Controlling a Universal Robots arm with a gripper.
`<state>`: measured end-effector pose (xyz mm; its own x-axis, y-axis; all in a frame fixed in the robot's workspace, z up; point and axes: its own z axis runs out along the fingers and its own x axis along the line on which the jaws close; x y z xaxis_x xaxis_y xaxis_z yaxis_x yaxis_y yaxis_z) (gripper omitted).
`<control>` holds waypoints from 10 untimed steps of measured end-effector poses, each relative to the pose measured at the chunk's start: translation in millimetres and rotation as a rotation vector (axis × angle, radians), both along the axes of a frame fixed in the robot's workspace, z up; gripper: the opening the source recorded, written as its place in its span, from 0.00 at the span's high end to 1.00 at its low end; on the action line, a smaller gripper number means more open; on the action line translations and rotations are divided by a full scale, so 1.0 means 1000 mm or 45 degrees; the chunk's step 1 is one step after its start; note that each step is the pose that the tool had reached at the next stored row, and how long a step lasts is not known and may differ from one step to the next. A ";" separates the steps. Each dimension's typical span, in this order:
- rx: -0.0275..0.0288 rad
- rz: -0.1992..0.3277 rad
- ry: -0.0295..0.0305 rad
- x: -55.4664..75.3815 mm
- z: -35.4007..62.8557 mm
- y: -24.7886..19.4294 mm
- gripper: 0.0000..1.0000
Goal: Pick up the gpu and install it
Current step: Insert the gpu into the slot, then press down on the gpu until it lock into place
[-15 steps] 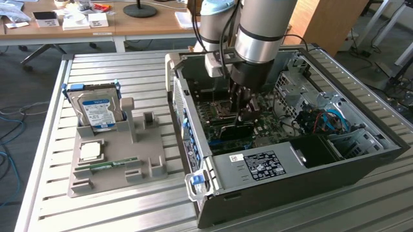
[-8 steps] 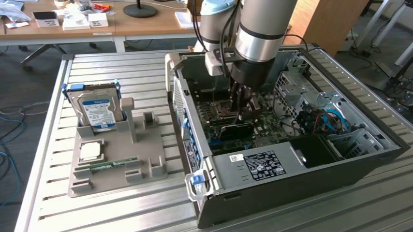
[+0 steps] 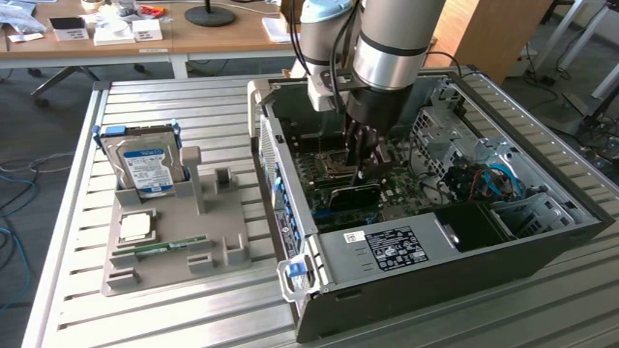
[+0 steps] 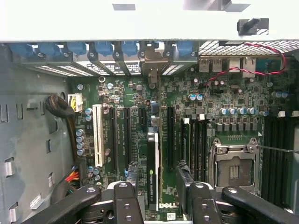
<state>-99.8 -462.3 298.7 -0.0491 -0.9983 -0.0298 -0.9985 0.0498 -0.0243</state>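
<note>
My arm is reaching straight down, wrist vertical. Gripper pointing downward, fingers partly open, nothing clamped between them.

Slatted metal table w/ open PC case and grey parts holder side by side.

Gpu on edge in a motherboard slot (green board, black cooler face), bracket toward the case's rear wall.
</note>
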 end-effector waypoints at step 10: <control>-0.0003 0.000 0.0001 0.000 0.0001 0.0000 0.54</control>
<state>-99.8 -462.3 298.8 -0.0491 -0.9984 -0.0296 -0.9985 0.0499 -0.0242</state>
